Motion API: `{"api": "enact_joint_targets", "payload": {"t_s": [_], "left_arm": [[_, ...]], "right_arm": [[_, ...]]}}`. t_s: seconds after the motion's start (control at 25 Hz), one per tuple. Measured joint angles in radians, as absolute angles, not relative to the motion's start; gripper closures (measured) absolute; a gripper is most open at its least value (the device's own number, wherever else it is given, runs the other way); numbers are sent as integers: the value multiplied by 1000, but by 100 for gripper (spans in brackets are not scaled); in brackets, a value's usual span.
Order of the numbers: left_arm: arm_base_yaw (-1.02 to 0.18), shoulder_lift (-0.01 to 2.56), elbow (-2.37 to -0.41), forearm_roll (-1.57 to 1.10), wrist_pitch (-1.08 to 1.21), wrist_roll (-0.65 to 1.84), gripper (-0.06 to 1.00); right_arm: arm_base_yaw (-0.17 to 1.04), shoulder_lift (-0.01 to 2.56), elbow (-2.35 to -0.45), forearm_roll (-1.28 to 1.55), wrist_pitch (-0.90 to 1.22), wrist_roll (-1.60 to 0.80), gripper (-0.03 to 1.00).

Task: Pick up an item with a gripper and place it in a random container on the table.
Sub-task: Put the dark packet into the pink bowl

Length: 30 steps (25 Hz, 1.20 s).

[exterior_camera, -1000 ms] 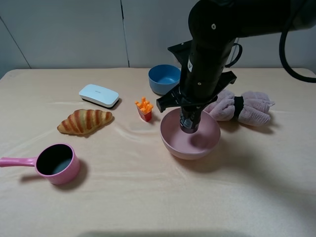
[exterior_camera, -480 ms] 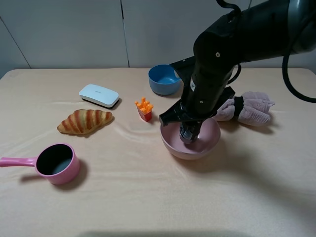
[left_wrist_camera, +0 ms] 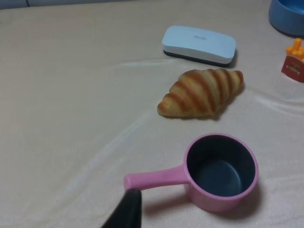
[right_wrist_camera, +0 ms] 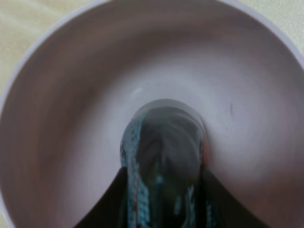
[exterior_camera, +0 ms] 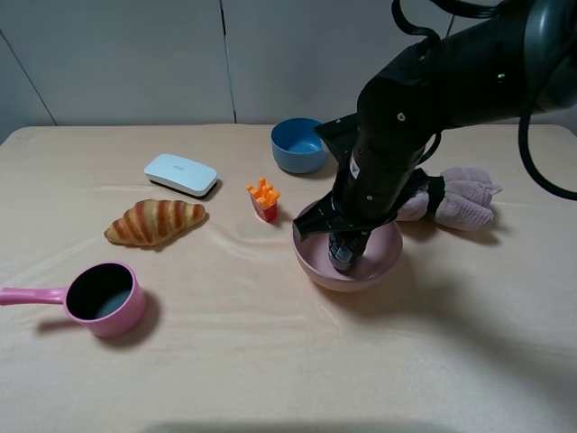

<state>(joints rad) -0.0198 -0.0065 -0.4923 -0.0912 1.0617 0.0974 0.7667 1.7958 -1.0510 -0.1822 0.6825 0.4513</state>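
My right gripper [exterior_camera: 345, 245] is lowered into the wide pale-pink bowl [exterior_camera: 311, 263] and is shut on the dark grey-black squeeze tube [exterior_camera: 343, 254], held upright with its lower end at the bowl's floor. In the right wrist view the tube [right_wrist_camera: 164, 156] sits between my two dark fingers [right_wrist_camera: 102, 209], its round end pointing at the bottom of the bowl [right_wrist_camera: 71, 95]; whether it touches is unclear. Of my left gripper, only one dark fingertip [left_wrist_camera: 127, 211] shows, above the table near the pink saucepan's handle; its arm is out of the exterior high view.
A blue bowl [exterior_camera: 299, 144] stands behind the pink bowl, orange toy fries [exterior_camera: 263, 199] to its left, a pink cloth bundle [exterior_camera: 455, 197] to its right. A croissant [exterior_camera: 155, 221], a white case [exterior_camera: 181, 174] and a pink saucepan [exterior_camera: 104, 298] lie on the left.
My right arm has come down, carrying the tube a little deeper into the bowl. Nothing else has moved.
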Motion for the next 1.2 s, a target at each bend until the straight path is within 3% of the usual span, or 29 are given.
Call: {"api": "enact_joint_targets", "payload": {"t_s": [0.16,0.36,0.44,1.2], "left_arm": [[-20,-6,-492,-91,1062,97,-5],[-20,-6,-492,-91,1062,97,-5],[-20,-6,-492,-91,1062,98,-5],[-20,-6,-492,-91,1062,98,-5]], "right_arm": [[767,1796,-1051,-182,682,451,73],[767,1795,-1051,-182,679,451,39],[767,1795,-1051,-183,679,451,31],[767,1697,-1051,-183,723,451,27]]}}
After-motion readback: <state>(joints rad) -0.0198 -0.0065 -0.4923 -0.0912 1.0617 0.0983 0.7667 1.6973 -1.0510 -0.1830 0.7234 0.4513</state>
